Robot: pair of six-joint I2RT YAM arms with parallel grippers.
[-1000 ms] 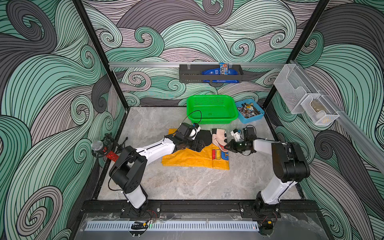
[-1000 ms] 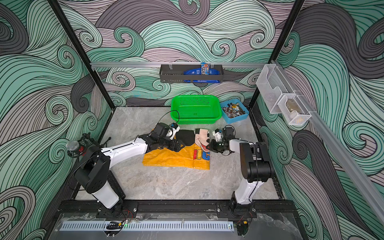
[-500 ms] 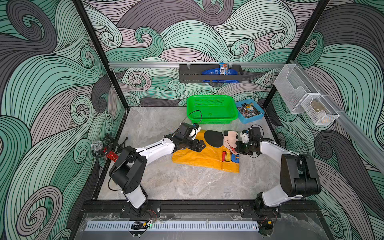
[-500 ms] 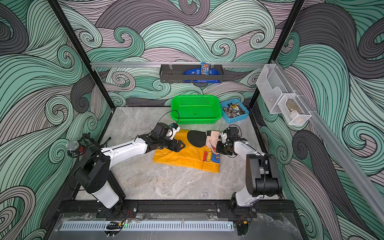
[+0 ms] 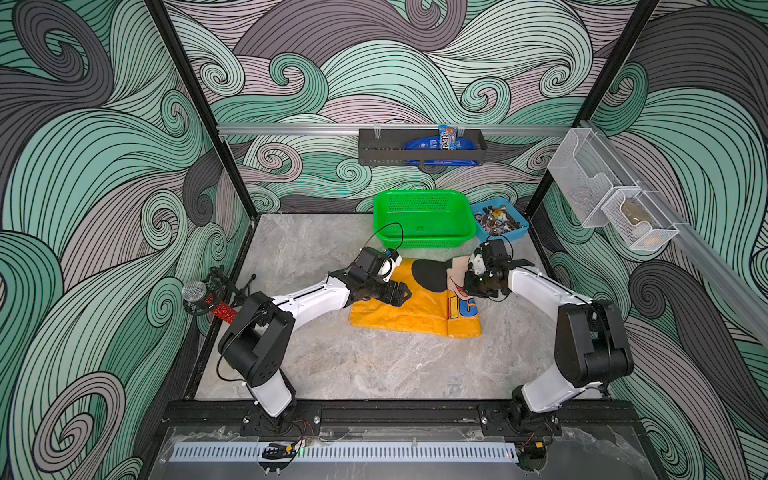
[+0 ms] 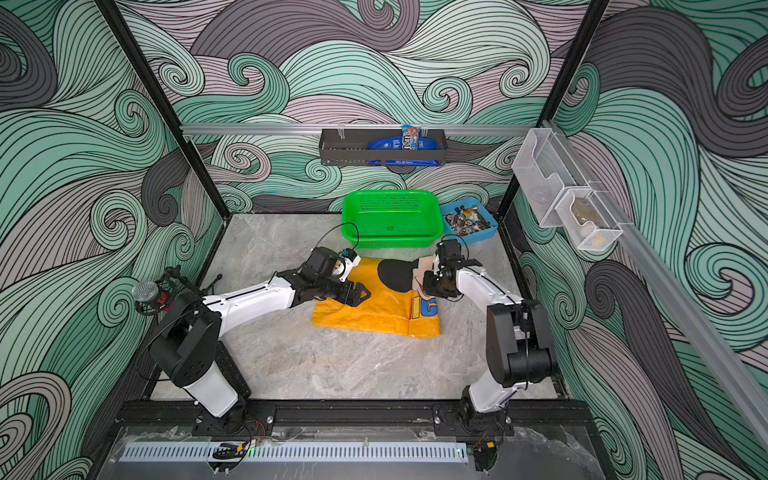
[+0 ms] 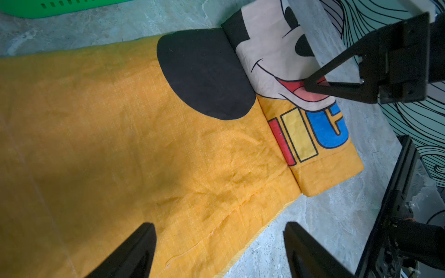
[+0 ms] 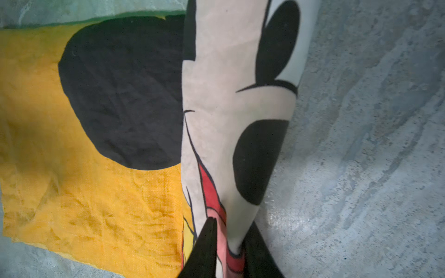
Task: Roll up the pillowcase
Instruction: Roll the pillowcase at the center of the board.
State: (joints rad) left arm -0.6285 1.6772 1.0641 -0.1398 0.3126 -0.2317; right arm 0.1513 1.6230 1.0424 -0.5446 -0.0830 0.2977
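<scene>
The pillowcase (image 5: 415, 307) lies on the far half of the worktop (image 5: 374, 365), just in front of the green basket (image 5: 419, 195) and between my two arms. It is mustard-yellow and wrinkled, and most of it is spread flat. In the left wrist view, its edge on my right side is turned over into a narrow band (image 7: 313, 144). The band shows a pale cartoon face with black eyes and nose and a red mouth, and below it block letters in red, yellow and blue. A large black round ear (image 8: 120, 96) sits on the flat part beside the band.

The right claw (image 8: 232, 223) is clamped on the band at the red mouth, and the fabric narrows upward into the grip. The left claw (image 7: 219, 226) hovers over the near yellow edge with its jaws wide apart and nothing between them.

The worktop is grey with a marble pattern. A blue bin (image 5: 503, 236) of small parts stands touching the basket. The walls (image 5: 415, 62) carry a teal and grey wave print. A black rack (image 5: 374, 145) hangs on the back wall, and clear bins (image 5: 594, 183) hang on the right wall.
</scene>
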